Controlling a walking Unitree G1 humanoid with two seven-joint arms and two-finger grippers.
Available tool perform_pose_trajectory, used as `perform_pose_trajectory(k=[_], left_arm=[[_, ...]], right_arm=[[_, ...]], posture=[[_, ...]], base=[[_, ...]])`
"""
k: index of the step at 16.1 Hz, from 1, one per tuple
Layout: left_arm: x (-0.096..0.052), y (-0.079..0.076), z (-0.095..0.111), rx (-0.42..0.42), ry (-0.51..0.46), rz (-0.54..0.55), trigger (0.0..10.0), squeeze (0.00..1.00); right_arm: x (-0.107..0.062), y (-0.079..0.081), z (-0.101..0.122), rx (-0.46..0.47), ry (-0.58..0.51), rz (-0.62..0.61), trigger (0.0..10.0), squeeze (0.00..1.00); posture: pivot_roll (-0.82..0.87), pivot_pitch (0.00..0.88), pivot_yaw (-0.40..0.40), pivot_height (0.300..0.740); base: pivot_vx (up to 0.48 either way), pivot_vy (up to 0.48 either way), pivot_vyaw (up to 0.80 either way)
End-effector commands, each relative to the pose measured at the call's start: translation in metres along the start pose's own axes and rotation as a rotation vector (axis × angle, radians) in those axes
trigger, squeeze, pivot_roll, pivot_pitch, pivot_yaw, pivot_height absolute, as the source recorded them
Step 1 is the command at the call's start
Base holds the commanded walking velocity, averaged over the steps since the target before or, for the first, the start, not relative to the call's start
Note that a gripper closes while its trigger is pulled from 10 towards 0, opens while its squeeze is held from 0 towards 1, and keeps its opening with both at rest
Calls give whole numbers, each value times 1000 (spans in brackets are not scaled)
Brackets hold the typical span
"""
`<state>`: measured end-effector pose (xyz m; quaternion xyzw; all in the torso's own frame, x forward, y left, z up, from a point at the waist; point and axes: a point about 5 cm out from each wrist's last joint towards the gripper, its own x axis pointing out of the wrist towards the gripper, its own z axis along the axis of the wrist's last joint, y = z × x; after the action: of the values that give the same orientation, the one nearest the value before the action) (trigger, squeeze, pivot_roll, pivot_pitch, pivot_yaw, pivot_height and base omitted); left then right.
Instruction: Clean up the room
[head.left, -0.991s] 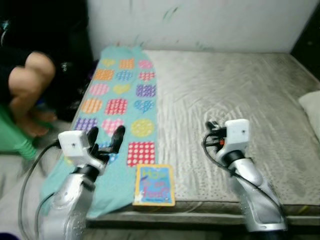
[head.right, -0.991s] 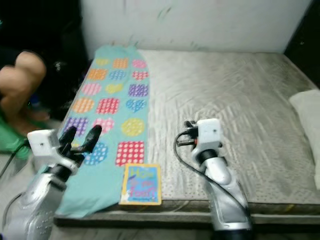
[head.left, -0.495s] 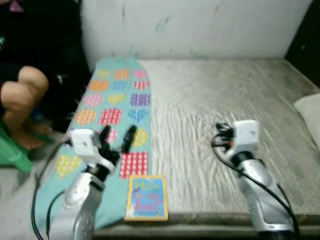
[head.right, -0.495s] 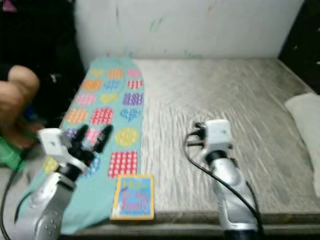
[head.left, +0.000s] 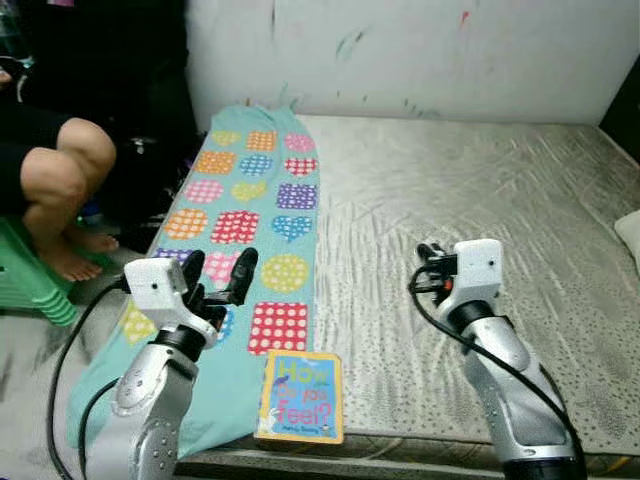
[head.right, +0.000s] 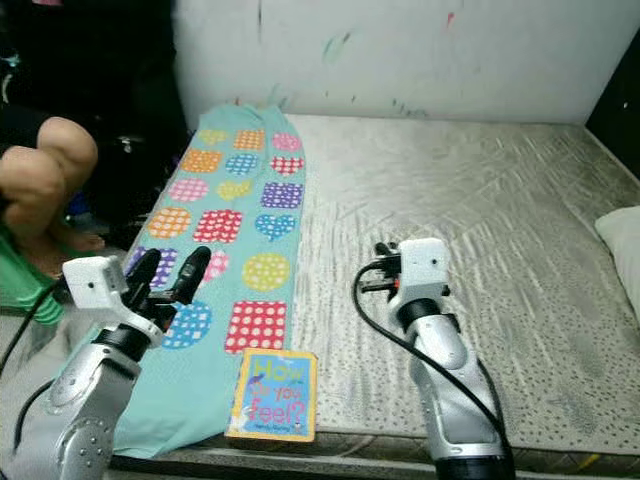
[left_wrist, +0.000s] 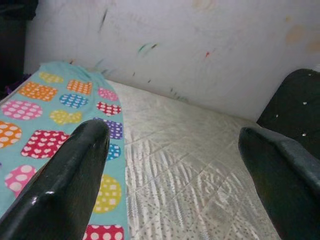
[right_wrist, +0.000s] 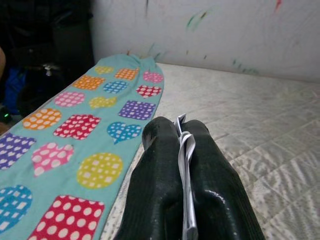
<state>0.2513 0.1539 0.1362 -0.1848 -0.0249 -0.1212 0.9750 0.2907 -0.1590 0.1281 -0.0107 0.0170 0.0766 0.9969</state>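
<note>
A teal blanket (head.left: 255, 200) with dotted hearts and squares lies along the left side of the bare mattress (head.left: 480, 190). A children's book (head.left: 300, 397) titled "How do you feel" rests on the blanket's near end, at the bed's front edge. My left gripper (head.left: 218, 272) hovers open over the blanket, just left of and behind the book, with nothing between its fingers (left_wrist: 75, 170). My right gripper (right_wrist: 182, 127) is shut on a thin white slip of paper (right_wrist: 186, 175) and hangs over the middle of the mattress (head.right: 520, 200).
A person sits at the left beside the bed, knee (head.left: 62, 165) and bare feet toward it, on a green stool (head.left: 30, 285). A white pillow (head.left: 630, 230) lies at the right edge. A marked white wall (head.left: 420, 45) runs behind the bed.
The whole view has shifted and sharpened, so the camera moved. Both arms hold about the same poses; the left stays open and the right stays shut.
</note>
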Motion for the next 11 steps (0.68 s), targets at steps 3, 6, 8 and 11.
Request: perform_pose_trajectory(k=[3, 6, 8, 11], left_arm=[[1, 3, 2, 16, 3, 14, 10000, 0], [3, 3, 2, 15, 1, 16, 10000, 0], [4, 3, 3, 19, -3, 16, 10000, 0], [6, 3, 3, 22, -6, 16, 10000, 0]], right_arm=[[3, 3, 4, -2, -14, 12, 10000, 0], [4, 4, 5, -6, -17, 23, 10000, 0], [6, 6, 7, -9, -26, 33, 10000, 0], [7, 8, 8, -4, -31, 40, 10000, 0]], posture=[[-52, 0, -4, 740], [-55, 0, -4, 740], [-58, 0, -3, 740], [-59, 0, -3, 740]], base=[[0, 480, 0], [0, 480, 0], [0, 480, 0], [0, 480, 0]])
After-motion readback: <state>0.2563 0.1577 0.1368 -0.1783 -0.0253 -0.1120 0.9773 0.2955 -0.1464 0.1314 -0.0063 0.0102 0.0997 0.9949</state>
